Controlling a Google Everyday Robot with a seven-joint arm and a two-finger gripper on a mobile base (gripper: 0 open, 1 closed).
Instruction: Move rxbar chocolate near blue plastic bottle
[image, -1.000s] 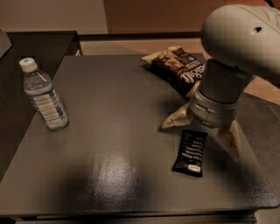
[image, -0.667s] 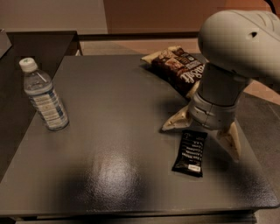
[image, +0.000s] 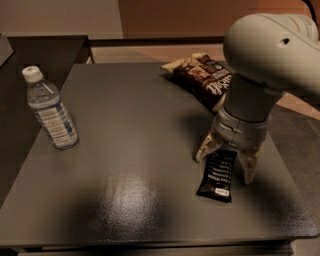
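Observation:
The rxbar chocolate (image: 218, 176) is a flat black wrapper with white lettering, lying on the dark table at the right front. My gripper (image: 227, 163) hangs straight over the bar's far end, its two pale fingers open and spread to either side of it. The blue plastic bottle (image: 49, 109), clear with a white cap and pale label, stands upright at the table's left side, far from the bar.
A brown-and-cream chip bag (image: 202, 77) lies at the back right, partly behind my arm. The dark table (image: 125, 165) ends close to the bar on the right and front. A darker counter (image: 47, 47) stands behind on the left.
The gripper has lowered a little, its fingers now straddling the bar's far end. The bar, bottle and bag have not moved.

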